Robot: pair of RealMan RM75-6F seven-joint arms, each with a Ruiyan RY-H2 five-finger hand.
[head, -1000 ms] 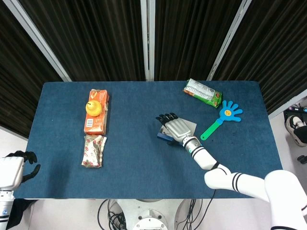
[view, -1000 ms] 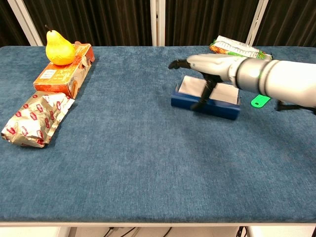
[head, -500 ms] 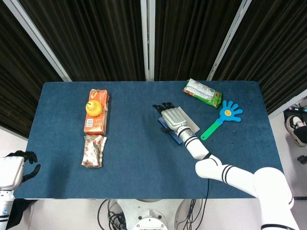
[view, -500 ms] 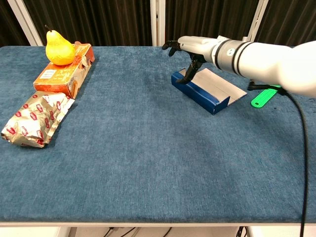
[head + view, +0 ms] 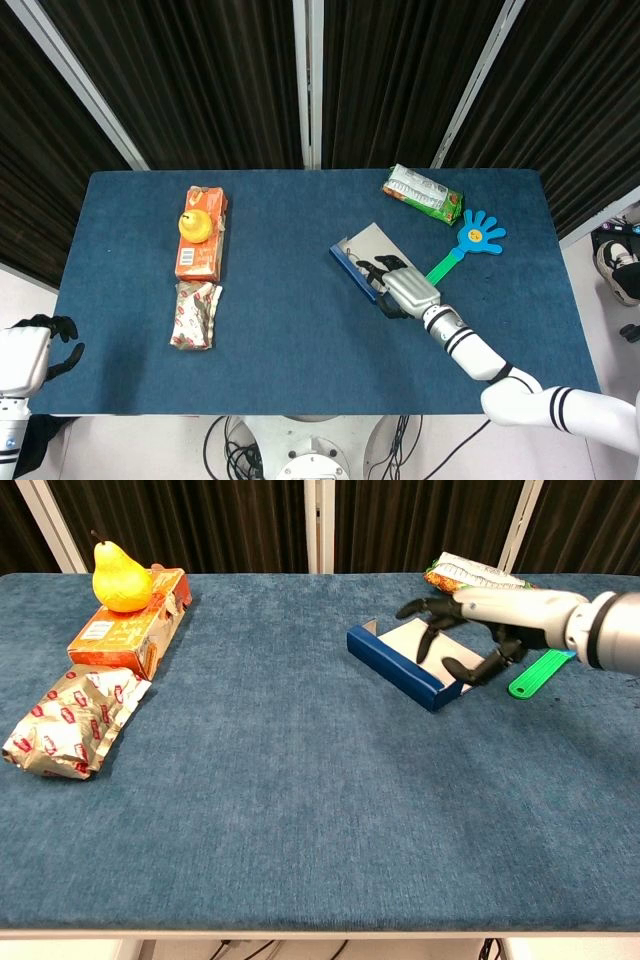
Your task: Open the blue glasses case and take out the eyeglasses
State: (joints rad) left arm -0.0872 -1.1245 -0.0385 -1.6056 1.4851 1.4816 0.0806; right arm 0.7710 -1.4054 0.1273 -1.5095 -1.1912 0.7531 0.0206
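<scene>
A: What is seen on the table [image 5: 300, 330]?

B: The blue glasses case [image 5: 405, 662] lies right of centre, lid open, turned askew since a second ago.

A: And the hands?

B: The right hand [image 5: 478, 626] has been drawn back over its near end, fingers spread, holding nothing. The left hand [image 5: 28, 352] is idle, released. No eyeglasses can be made out
</scene>
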